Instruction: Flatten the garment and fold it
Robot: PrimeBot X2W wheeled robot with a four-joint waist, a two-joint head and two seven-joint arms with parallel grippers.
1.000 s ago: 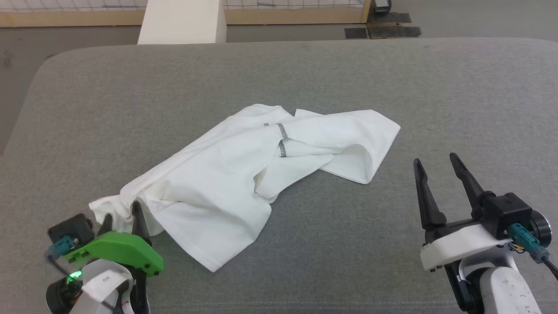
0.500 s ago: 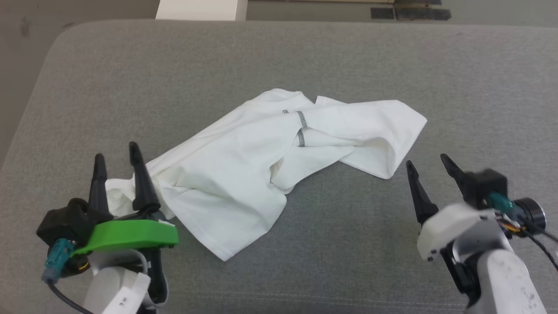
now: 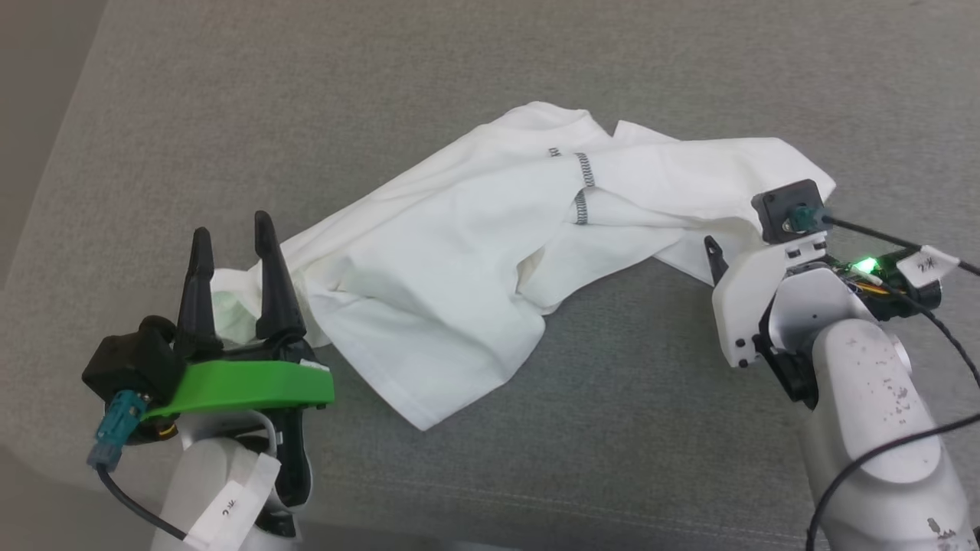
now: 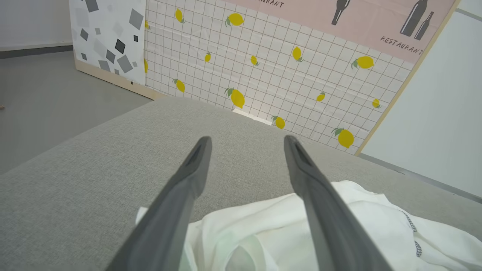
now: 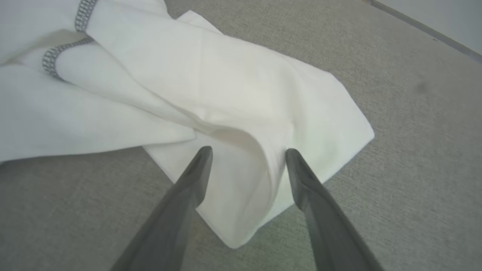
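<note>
The garment (image 3: 459,260), a white T-shirt with dark zigzag stitching, lies crumpled across the grey padded surface (image 3: 612,398). My left gripper (image 3: 232,229) on its green mount stands open at the garment's left end, fingers raised above the cloth with nothing between them. In the left wrist view the left gripper (image 4: 246,140) hangs open over the garment (image 4: 376,226). My right gripper (image 3: 735,241) is at the right end. In the right wrist view the right gripper (image 5: 248,151) straddles, open, a raised fold of the garment (image 5: 226,82) near its corner; contact is unclear.
The padded surface's left edge (image 3: 46,191) drops to the floor (image 4: 45,86). A lemon-patterned wall panel (image 4: 263,67) stands beyond the far side. Bare grey surface lies in front of the garment and to its right.
The head camera has tilted down. My left gripper has lifted off the garment's left end. My right arm has turned and come forward to the garment's right corner.
</note>
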